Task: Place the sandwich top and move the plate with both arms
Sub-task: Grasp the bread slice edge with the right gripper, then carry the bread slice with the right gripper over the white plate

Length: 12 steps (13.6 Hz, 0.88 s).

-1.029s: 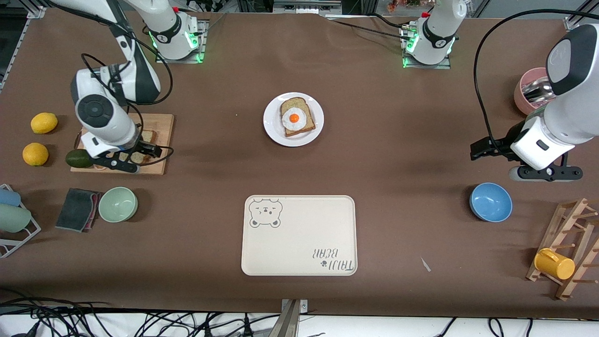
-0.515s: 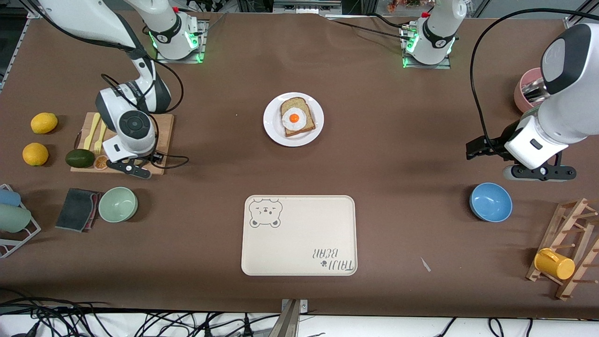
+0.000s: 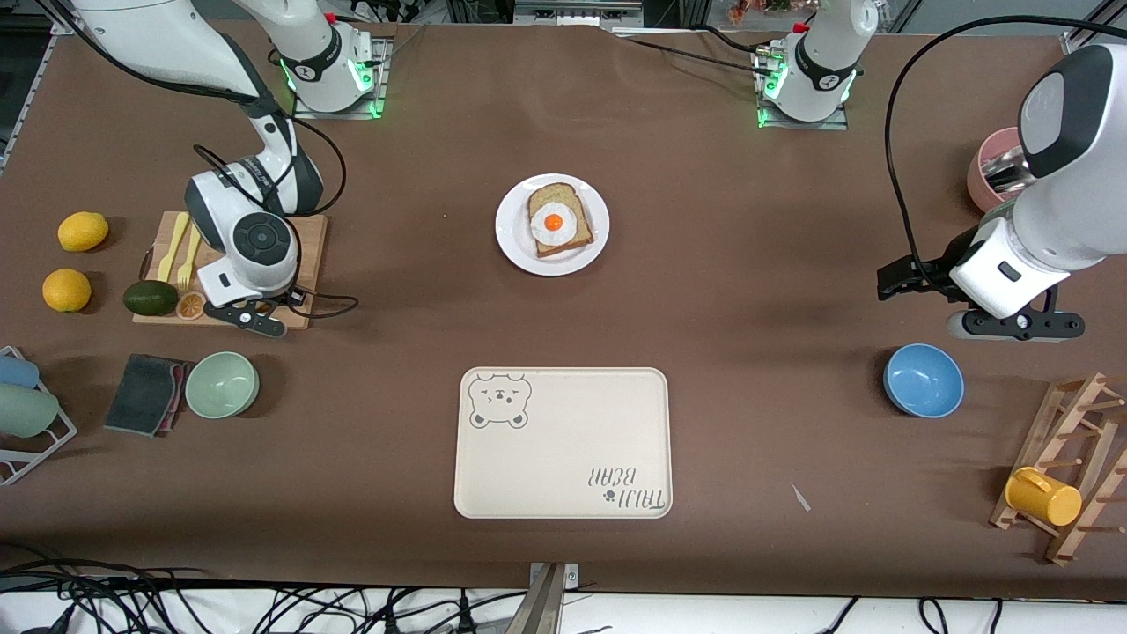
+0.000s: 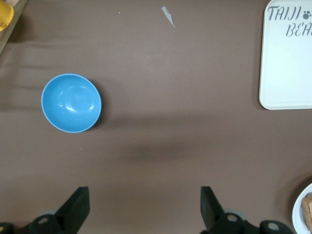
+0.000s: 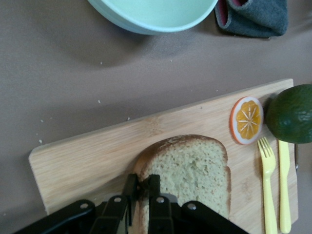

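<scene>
My right gripper (image 3: 282,301) is down at the edge of the wooden cutting board (image 3: 310,231) nearest the front camera. In the right wrist view it (image 5: 145,184) is shut on the crust of the sandwich top (image 5: 195,168), a pale bread slice over the board (image 5: 92,158). The arm hides the slice in the front view. The white plate (image 3: 515,254) in mid-table bears a round-topped slice with a fried egg (image 3: 558,222). My left gripper (image 3: 898,280) is open and empty over bare table, above the blue bowl (image 3: 923,379); it also shows in the left wrist view (image 4: 145,204).
The cream bear tray (image 3: 563,458) lies nearer the front camera than the plate. An avocado (image 3: 150,298), an orange slice (image 5: 246,119) and a yellow fork (image 5: 269,190) sit on the board. A green bowl (image 3: 222,384) and a grey cloth (image 3: 145,393) lie nearer the camera.
My right arm has swung along the board toward the middle of the table, covering the bread slice and uncovering the yellow fork. My left gripper has shifted slightly toward the middle.
</scene>
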Tool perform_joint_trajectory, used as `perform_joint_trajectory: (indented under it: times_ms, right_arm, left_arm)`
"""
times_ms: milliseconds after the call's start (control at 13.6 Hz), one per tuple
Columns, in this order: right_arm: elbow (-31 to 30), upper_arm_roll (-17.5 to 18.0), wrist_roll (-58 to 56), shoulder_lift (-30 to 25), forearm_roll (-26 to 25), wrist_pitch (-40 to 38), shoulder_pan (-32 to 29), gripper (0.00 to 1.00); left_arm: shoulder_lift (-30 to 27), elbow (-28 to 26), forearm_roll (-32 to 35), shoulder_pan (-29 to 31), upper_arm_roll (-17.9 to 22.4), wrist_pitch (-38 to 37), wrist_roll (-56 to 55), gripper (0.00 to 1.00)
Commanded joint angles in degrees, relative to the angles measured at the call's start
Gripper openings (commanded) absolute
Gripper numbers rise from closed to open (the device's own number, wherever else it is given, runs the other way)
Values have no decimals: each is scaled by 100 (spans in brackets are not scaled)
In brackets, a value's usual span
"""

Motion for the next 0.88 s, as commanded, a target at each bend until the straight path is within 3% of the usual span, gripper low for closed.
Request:
perform_joint_trajectory:
  times_ms: [0,221,515,588,809]
  right_arm:
    - [43,10,133,156,-155,191,-70,11]
    - [43,10,116,200,-146,183,-70,0]
    - [235,132,1,-1,-59,-306,-26,0]
    - [393,376,10,-10,20,-701,-26,0]
    - [989,1009,19,-37,915,-1660,-26,0]
  left_arm:
    - [-27,13,-102,-4,4,-66,-5,100]
    - [-18,5,-102,-21,4,-66,-22,100]
    - [-9,13,-102,-21,4,-66,-5,100]
    - [-9,5,-102,-13,4,-66,-5,100]
    - [-9,5,-102,-12,4,-66,-22,100]
